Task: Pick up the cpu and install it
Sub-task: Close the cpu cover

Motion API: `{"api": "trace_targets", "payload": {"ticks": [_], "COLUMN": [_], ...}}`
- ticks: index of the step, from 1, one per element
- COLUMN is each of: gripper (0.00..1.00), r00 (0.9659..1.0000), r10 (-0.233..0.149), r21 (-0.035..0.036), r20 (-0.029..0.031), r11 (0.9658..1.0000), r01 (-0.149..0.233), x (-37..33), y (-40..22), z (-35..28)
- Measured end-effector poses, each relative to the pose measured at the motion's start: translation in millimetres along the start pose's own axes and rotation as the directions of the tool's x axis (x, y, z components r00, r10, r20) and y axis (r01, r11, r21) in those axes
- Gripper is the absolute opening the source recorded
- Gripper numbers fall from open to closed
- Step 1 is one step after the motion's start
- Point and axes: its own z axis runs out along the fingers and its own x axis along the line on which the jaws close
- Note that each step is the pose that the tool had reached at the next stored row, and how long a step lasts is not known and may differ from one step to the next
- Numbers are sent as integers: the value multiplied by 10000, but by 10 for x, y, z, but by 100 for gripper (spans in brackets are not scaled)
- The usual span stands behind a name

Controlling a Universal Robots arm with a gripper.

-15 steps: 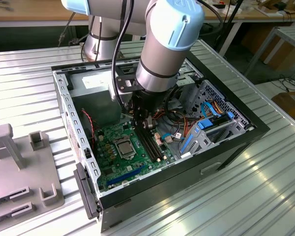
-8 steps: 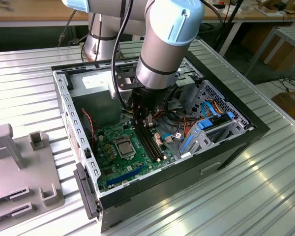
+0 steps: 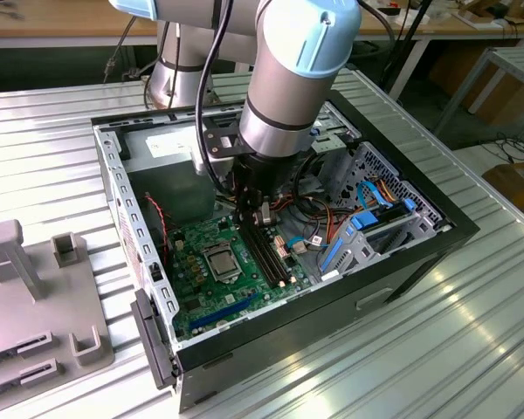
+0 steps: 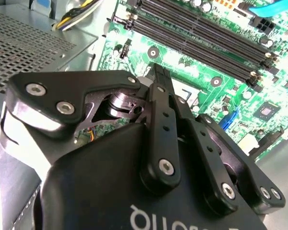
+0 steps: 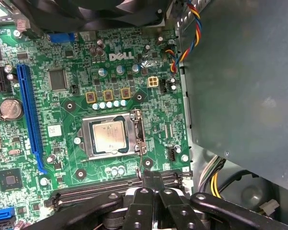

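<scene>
The cpu [image 5: 109, 136] sits inside its socket [image 5: 114, 136] on the green board [image 5: 62, 120], its dull silver top facing up and framed by the socket's metal bracket; in the exterior view the same chip [image 3: 219, 257] lies near the middle of the board [image 3: 201, 271], within the open computer case [image 3: 402, 262] that rests on the ribbed metal surface [image 3: 437, 349]. The claw [image 5: 152, 178] hovers over the board beside the socket, above the long black memory slots [image 5: 115, 188], with its fingers [image 5: 157, 178] pressed together at the tips and nothing between them (the chip is apart from them, not gripped). In the second wrist view the fingers [image 4: 159, 79] likewise meet at a point above the board [image 4: 206, 52]. In the exterior view the arm [image 3: 288, 78] reaches down into the case, and a grey fixture [image 3: 35, 297] stands on the surface near its edge at the exterior view's left.
</scene>
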Motion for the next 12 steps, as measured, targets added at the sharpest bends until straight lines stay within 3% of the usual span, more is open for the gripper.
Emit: {"api": "trace_targets", "payload": {"ticks": [7,9,10,12], "gripper": [11,11,11,11], "r00": [9996,9950,9936,9925], "r10": [-289,-996,-1129,-1220], "r21": [-32,-99,-110,-117], "r20": [-5,-10,-13,-76], "r11": [9996,9950,9935,9925], "r01": [289,996,1129,1219], "x": [-4,-5,-13,-14], "y": [0,1,7,11], "z": [11,33,35,37]}}
